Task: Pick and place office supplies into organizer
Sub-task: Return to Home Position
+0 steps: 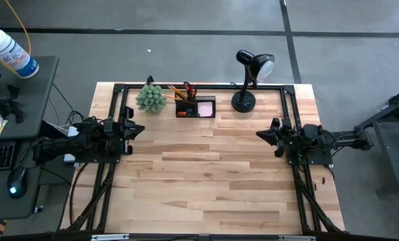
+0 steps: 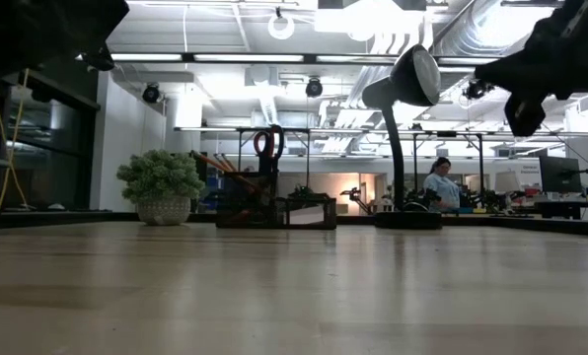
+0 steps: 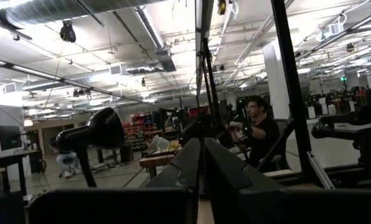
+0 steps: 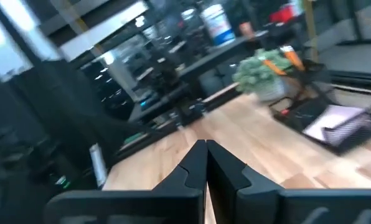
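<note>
Progress, high view: the organizer (image 1: 195,108) stands at the upper middle of the frame, between the plant (image 1: 150,98) and the lamp (image 1: 252,79). The red-handled scissors (image 1: 188,89) and pencils (image 1: 175,92) stick up from its left part, and the pink sticky-note pad (image 1: 206,106) lies in its right compartment. I see nothing loose on the counter (image 1: 206,174), so I judge the sorting done, with only my pull-back to rest left. Anything smaller inside is too small to tell.
Left gripper, high view: my left gripper (image 1: 138,129) sits at the counter's left edge, mid-frame, pointing inward. The organizer is up and to the right of it, well apart.
Right gripper, high view: my right gripper (image 1: 262,134) mirrors it at the right edge. The organizer is up and to the left, well apart.
Low view: the organizer (image 2: 274,209) is at centre-left, far across the counter, with the scissors (image 2: 265,144) upright in it. My right gripper (image 2: 521,110) hangs raised at the upper right, clear of everything.
Left wrist view: the fingers (image 3: 185,163) of my left gripper (image 3: 202,142) are pressed together on nothing. Only the lamp (image 3: 92,134) and a person (image 3: 258,127) show beyond, no organizer.
Right wrist view: my right gripper (image 4: 205,145) is closed and empty. The organizer (image 4: 335,127) with the pink pad (image 4: 338,117) lies well ahead, beside the plant (image 4: 263,71).
</note>
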Controlling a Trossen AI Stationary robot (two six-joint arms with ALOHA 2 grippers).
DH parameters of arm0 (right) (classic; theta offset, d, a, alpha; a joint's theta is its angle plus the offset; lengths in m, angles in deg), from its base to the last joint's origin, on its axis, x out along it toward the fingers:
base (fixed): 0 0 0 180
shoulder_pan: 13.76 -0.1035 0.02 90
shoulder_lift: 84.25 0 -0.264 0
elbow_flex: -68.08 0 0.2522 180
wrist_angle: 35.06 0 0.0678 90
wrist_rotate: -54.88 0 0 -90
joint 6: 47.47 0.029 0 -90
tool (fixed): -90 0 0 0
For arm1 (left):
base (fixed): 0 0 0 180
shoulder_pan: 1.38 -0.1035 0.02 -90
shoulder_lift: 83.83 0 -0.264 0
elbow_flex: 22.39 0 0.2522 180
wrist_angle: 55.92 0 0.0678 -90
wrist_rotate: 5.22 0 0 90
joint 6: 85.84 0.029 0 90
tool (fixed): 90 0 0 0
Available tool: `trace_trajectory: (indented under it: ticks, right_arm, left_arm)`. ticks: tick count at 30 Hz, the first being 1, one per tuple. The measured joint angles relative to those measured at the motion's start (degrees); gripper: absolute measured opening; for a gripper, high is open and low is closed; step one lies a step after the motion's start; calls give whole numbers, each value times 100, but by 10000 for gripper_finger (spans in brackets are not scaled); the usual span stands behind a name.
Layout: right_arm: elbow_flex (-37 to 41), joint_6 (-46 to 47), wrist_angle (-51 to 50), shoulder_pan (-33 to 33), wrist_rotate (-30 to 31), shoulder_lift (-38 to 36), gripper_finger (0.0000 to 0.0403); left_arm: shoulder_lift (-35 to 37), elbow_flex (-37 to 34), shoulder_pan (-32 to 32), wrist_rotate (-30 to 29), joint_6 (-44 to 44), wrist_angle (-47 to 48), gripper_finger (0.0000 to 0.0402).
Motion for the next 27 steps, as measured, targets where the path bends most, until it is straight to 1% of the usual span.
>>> trace_trajectory:
  ticks: [6, 13, 18, 21, 24, 27]
  right_arm:
    - [0, -250, -60, 174, -996, -76, 1]
    - [0, -670, -6, 408, -1696, -85, 1]
    - [0, -686, -6, 542, -2374, -85, 1]
    - [0, -703, 100, 551, -2483, -85, 1]
    - [0, -893, 363, 551, -2611, -85, 1]
    - [0, -1089, 380, 553, -2651, -88, 1]
  left_arm:
    - [1, 2, 0, 0, 0, 2, 12]
    - [2, 2, 0, 0, 0, 4, 12]
    - [2, 2, 0, 0, 0, 4, 12]
    - [2, 2, -2, 0, 0, 4, 12]
    - [2, 2, -2, 0, 0, 4, 12]
    - [2, 2, 0, 0, 0, 4, 12]
